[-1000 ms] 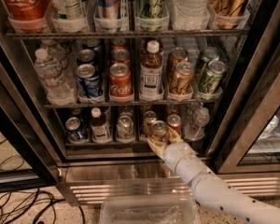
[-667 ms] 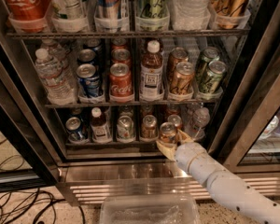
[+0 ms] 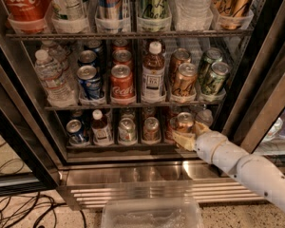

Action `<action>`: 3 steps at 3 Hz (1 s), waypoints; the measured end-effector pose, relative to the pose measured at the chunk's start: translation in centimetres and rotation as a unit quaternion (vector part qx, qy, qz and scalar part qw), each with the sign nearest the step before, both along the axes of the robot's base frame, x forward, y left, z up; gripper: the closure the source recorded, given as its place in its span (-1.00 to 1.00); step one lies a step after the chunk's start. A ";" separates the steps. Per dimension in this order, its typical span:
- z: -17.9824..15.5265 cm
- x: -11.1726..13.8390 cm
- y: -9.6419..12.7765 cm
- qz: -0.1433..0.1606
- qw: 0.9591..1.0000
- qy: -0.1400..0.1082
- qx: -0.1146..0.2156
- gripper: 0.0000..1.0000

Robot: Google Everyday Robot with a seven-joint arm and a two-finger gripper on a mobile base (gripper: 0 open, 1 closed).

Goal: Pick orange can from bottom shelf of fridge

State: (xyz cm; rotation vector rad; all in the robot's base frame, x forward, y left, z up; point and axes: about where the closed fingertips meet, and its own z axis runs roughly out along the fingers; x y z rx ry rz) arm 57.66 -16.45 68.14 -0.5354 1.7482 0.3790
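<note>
The fridge stands open in front of me, with dark wire shelves full of cans and bottles. On the bottom shelf stand a blue can, a small bottle and silver-topped cans in a row. My gripper is at the right end of that shelf, at its front edge, on a white arm that comes in from the lower right. It is shut on the orange can, a copper-orange can with a silver lid. One cream finger lies under and left of the can.
The middle shelf holds a red can, a brown bottle, copper cans and green cans. The fridge's right frame and door stand close beside my arm. A clear plastic bin sits on the floor below, and cables lie at lower left.
My gripper has moved right and slightly up along the bottom shelf's front, and the orange can has moved with it.
</note>
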 end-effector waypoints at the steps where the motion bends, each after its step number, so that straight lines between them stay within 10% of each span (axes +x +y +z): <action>1: 0.0 0.0 1.2 0.056 0.998 0.027 0.012 1.00; 3: -1.0 -0.8 2.8 0.092 0.994 0.054 0.011 1.00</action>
